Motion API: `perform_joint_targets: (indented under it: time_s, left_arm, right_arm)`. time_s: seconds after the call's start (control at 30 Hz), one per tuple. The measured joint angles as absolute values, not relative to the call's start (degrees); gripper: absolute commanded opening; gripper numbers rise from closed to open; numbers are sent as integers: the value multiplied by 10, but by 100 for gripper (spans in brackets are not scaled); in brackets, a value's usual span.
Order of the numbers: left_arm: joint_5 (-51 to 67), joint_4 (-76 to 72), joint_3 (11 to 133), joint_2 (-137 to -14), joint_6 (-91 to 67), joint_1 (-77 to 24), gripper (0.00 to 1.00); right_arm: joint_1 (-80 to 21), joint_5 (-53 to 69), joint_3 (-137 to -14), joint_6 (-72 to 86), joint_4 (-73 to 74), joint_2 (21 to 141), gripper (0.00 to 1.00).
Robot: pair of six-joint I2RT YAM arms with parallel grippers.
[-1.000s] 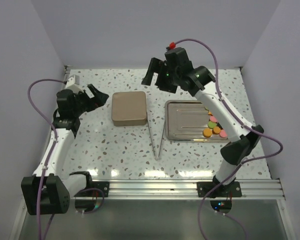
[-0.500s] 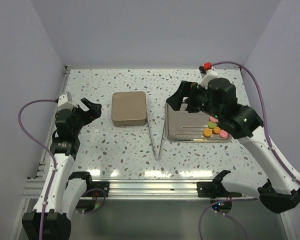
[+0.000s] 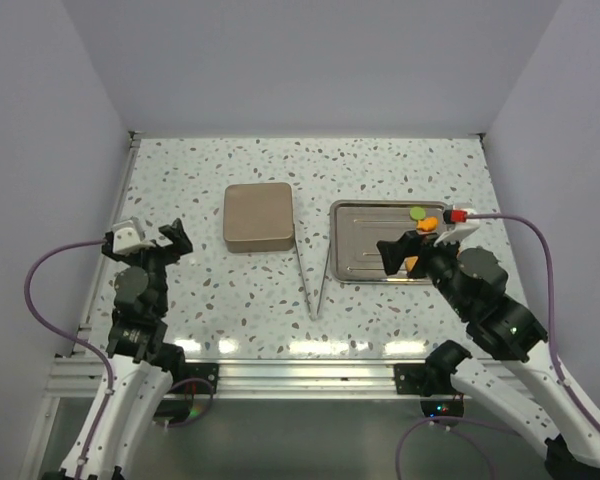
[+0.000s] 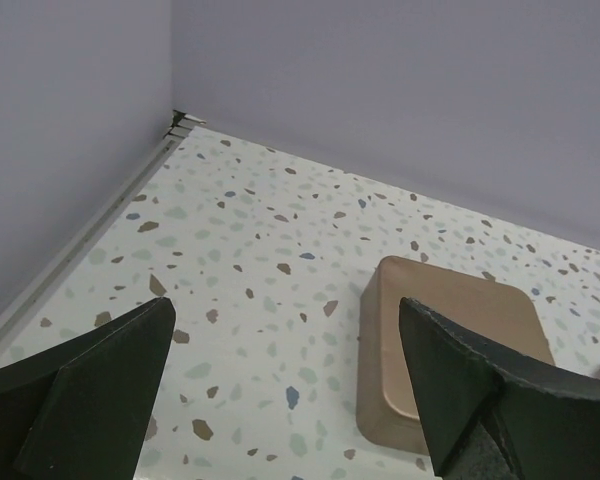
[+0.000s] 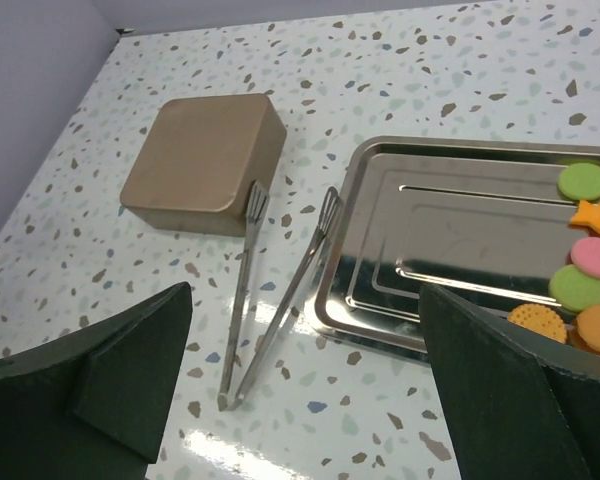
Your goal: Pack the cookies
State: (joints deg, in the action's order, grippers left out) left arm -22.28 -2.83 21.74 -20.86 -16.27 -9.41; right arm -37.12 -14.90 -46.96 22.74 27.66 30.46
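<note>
Steel tray [image 5: 460, 230] is only partly uncovered now: my right arm has pulled back toward its base but still hangs over the tray's right end, and the left has drawn back too. Right gripper [image 5: 305, 300] gapes wide, holding nothing; left gripper [image 4: 286, 320] is equally spread and empty. The cookies [image 5: 590, 270], flat matte discs in green, pink and orange, sit ahead-right of the right gripper at the tray's right end. Slim metal tongs [image 5: 284, 297] lie straight ahead of it, and the smooth tan rounded-square box [image 5: 205, 150] ahead-left. My left wrist camera catches only that box, ahead-right on the speckled table [image 4: 240, 250].
</note>
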Motion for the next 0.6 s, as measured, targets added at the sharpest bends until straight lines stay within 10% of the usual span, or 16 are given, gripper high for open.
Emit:
perform_joint_targets:
  time_s: [0.6]
  left_arm:
    - [-199, -258, 62, -458, -63, -94, 100]
  right_arm:
    - [-371, -112, -352, 177, 259, 293, 99]
